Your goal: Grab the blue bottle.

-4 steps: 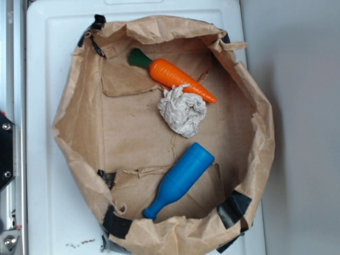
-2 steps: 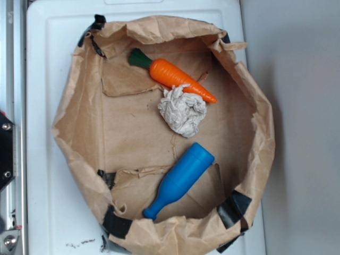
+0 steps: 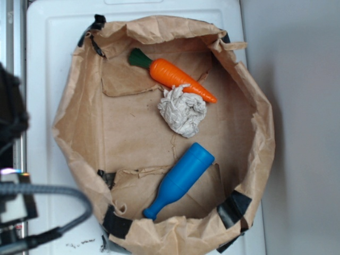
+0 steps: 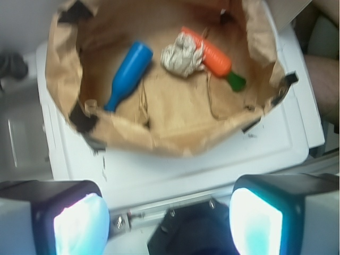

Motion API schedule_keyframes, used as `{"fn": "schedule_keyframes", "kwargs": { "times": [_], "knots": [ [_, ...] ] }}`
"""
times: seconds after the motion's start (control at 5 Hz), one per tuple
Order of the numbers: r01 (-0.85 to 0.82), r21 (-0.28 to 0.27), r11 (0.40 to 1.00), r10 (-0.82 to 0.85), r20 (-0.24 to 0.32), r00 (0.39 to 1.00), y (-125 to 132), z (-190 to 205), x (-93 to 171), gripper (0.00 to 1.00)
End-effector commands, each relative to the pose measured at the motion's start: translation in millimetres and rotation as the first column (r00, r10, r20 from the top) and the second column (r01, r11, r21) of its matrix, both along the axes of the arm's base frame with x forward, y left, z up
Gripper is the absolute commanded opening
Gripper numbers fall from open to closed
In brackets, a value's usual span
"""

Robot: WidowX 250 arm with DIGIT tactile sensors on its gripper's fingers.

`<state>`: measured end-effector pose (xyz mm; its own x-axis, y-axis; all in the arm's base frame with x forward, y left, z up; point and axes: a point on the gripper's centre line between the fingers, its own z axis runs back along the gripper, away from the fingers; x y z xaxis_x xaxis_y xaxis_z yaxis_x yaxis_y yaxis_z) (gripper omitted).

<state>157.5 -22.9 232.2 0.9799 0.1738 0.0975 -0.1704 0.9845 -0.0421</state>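
Note:
The blue bottle point(image 3: 180, 179) lies on its side on the floor of a crumpled brown paper tray point(image 3: 69, 122), neck pointing to the lower left. In the wrist view the blue bottle point(image 4: 127, 74) shows far ahead inside the paper tray point(image 4: 64, 79). My gripper point(image 4: 167, 215) is open with a wide gap and nothing between its pale pads point(image 4: 79, 226). It hovers outside the tray, over the white surface's edge. In the exterior view only a dark blurred part of the arm point(image 3: 10, 114) shows at the left edge.
An orange carrot point(image 3: 175, 77) with a green top and a crumpled whitish wad point(image 3: 182, 111) lie in the tray's far half. The tray's raised paper walls carry black tape point(image 3: 234, 207). It sits on a white lid point(image 3: 48, 58). A grey cable point(image 3: 58, 191) crosses the lower left.
The dark arm and a grey cable have come into the exterior view at the left edge. The bottle, carrot and wad have not moved.

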Motion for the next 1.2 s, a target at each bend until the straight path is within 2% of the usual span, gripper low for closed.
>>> {"fn": "schedule_keyframes", "kwargs": {
  "times": [0.0, 0.4, 0.6, 1.0],
  "knots": [
    [-0.045, 0.009, 0.999, 0.045, 0.058, 0.997, -1.4, 2.0, 22.5, 1.0],
    [-0.131, 0.035, 0.991, 0.13, 0.028, 0.991, -7.0, -20.3, 61.2, 1.0],
    [-0.117, 0.025, 0.993, 0.116, 0.036, 0.993, -8.2, -38.5, 76.3, 1.0],
    [-0.117, 0.025, 0.993, 0.116, 0.036, 0.993, -8.2, -38.5, 76.3, 1.0]
  ]
}}
